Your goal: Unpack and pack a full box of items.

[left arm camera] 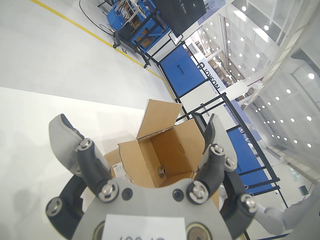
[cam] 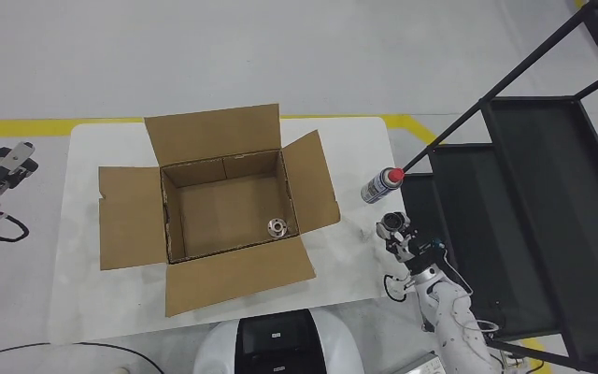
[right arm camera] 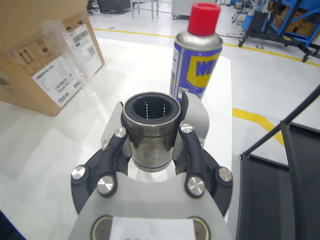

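Note:
An open cardboard box [cam: 229, 210] stands mid-table with its four flaps spread. On its floor, by the near right corner, lies a small flanged metal part [cam: 276, 227], which the left wrist view also catches [left arm camera: 162, 170]. My right gripper [cam: 402, 238] is at the table's right edge, shut on an upright steel linear bearing [right arm camera: 151, 131]. Just beyond the bearing stands a blue spray can with a red cap [right arm camera: 196, 58], also visible from above [cam: 381, 185]. My left gripper [left arm camera: 140, 131] is open with nothing in it, held off the table's left side [cam: 17, 161] and facing the box [left arm camera: 170, 148].
A black stepped rack [cam: 523, 206] stands right of the white table [cam: 112, 299], close to the right arm. The box wall with labels and clear tape [right arm camera: 57, 76] is beside the right gripper. Bare tabletop lies around the box.

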Controlling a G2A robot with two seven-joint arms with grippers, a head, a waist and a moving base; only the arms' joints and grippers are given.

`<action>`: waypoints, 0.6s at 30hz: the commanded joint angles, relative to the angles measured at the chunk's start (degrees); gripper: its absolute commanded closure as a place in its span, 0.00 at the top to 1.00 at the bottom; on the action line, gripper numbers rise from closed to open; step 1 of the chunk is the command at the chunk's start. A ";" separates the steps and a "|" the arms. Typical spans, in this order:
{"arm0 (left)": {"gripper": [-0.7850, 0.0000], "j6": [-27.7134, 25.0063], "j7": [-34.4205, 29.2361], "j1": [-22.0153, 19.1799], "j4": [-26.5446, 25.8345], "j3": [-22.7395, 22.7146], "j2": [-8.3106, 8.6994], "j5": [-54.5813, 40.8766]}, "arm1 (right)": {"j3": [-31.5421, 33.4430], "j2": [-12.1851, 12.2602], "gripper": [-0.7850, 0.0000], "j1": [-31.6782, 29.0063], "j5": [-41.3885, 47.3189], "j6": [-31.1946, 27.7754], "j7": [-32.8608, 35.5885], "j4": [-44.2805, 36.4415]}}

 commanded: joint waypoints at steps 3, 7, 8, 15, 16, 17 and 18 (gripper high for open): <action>1.00 0.00 0.00 0.00 0.00 0.00 0.00 0.00 | -1.05 0.00 0.00 3.34 0.70 2.54 -2.18 6.16; 1.00 0.00 0.00 0.00 0.00 0.00 0.00 0.00 | -1.79 0.00 0.00 6.53 1.67 6.92 -6.14 11.57; 1.00 0.00 0.00 0.00 0.00 0.00 0.00 0.00 | -2.06 -0.04 0.00 7.40 1.85 8.14 -7.09 13.00; 1.00 0.00 0.00 0.00 0.00 0.00 0.00 0.00 | -4.34 -0.31 0.00 13.14 3.39 11.45 -8.42 22.88; 1.00 0.00 0.00 0.00 0.00 0.00 0.00 0.00 | -4.58 -0.30 0.00 13.67 3.60 11.28 -8.56 23.91; 1.00 0.00 0.00 0.00 0.00 0.00 0.00 0.00 | -4.79 -0.26 0.00 14.14 3.59 11.39 -8.80 24.72; 1.00 0.00 0.00 0.00 0.00 0.00 0.00 0.00 | -5.02 -0.20 0.00 14.51 3.43 11.52 -9.12 25.48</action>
